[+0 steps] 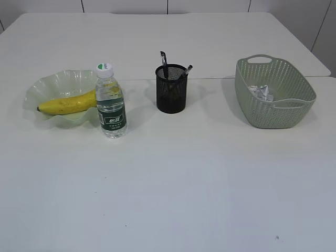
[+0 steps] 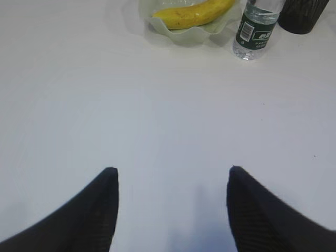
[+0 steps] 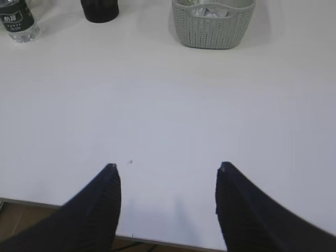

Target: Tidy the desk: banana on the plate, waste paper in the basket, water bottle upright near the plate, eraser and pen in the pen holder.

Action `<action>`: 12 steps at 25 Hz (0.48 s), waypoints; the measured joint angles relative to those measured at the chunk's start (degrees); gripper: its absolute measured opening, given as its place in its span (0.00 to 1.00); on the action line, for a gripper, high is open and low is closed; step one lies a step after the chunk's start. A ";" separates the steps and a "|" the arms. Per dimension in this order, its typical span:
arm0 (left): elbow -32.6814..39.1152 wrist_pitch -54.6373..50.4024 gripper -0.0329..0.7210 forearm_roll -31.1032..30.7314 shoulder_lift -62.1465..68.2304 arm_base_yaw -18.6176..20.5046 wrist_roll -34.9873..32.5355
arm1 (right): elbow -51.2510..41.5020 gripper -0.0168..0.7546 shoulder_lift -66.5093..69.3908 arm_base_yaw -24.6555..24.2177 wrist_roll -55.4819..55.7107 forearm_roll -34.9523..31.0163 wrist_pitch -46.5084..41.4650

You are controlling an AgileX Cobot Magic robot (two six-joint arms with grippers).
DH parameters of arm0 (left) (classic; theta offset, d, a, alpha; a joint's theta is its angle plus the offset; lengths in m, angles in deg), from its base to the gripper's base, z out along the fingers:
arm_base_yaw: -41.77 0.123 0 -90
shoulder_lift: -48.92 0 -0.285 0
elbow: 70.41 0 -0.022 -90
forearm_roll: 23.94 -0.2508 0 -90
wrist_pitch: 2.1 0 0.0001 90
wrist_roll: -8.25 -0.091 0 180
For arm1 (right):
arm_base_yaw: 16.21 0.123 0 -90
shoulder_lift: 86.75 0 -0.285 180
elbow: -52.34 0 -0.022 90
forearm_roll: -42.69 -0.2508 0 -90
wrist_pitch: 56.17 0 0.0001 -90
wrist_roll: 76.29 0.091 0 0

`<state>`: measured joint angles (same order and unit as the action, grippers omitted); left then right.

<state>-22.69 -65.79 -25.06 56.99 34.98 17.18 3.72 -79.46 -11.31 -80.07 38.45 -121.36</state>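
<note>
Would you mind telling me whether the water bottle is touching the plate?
Cannot tell. In the exterior view the bottle overlaps the plate; the left wrist view suggests a sliver of table between them, not plainly.

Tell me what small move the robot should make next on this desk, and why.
Probably none beyond keeping both arms back. The banana lies on the plate, the water bottle stands upright beside it, paper sits in the basket, and the left hand and right hand are open and empty.

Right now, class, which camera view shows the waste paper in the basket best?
The exterior view: it looks down into the basket, showing the crumpled waste paper inside. The right wrist view catches only a strip of paper above the basket's rim at the frame's top. The left wrist view shows neither.
</note>
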 joint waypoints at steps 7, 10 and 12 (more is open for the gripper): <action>0.00 0.00 0.62 0.00 0.00 0.00 0.00 | 0.00 0.58 -0.50 -2.51 0.00 0.00 -0.10; 0.00 0.00 0.62 0.00 0.00 0.00 0.00 | 0.00 0.58 -0.50 -2.51 -0.10 0.00 -0.10; 0.00 0.00 0.62 -0.11 0.00 0.00 0.00 | 0.00 0.58 -0.50 -2.51 0.12 -0.09 -0.10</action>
<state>-22.69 -65.79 -25.17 56.99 34.98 17.18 3.72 -79.95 -13.81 -79.95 38.36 -121.46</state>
